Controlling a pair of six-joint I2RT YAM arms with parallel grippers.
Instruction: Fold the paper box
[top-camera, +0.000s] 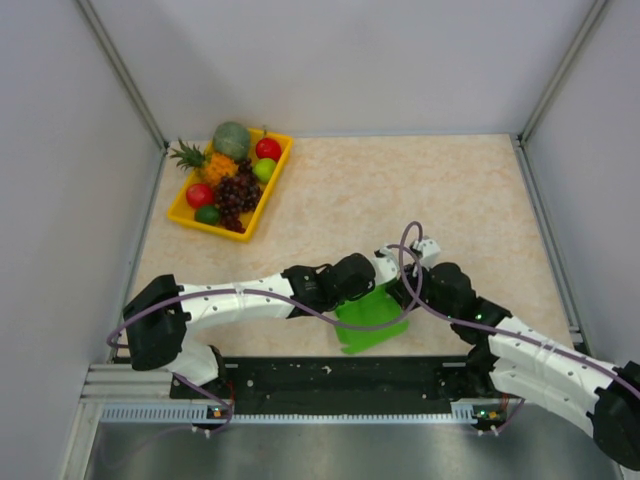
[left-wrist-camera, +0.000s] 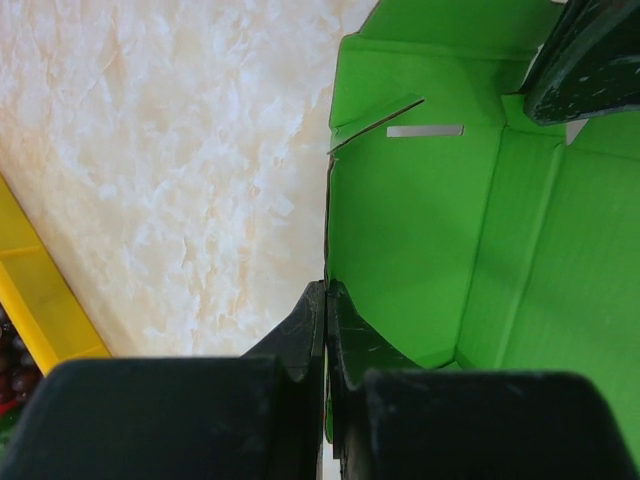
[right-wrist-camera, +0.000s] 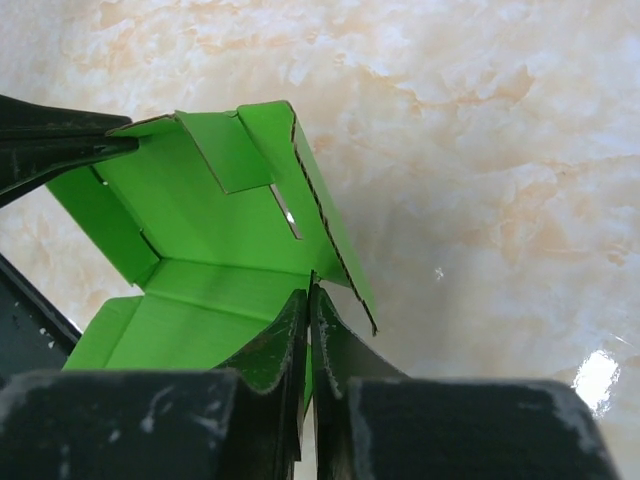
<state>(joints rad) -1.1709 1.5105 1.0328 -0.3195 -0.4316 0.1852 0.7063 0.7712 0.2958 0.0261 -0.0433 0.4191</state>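
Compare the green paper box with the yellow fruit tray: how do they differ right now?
Colour: paper box bright green, tray yellow. Handling: the paper box is pinched by the left end effector and right end effector; the tray sits untouched, far left in the top view. Contents: the paper box is empty, half folded; the tray holds fruit. Both have raised walls.
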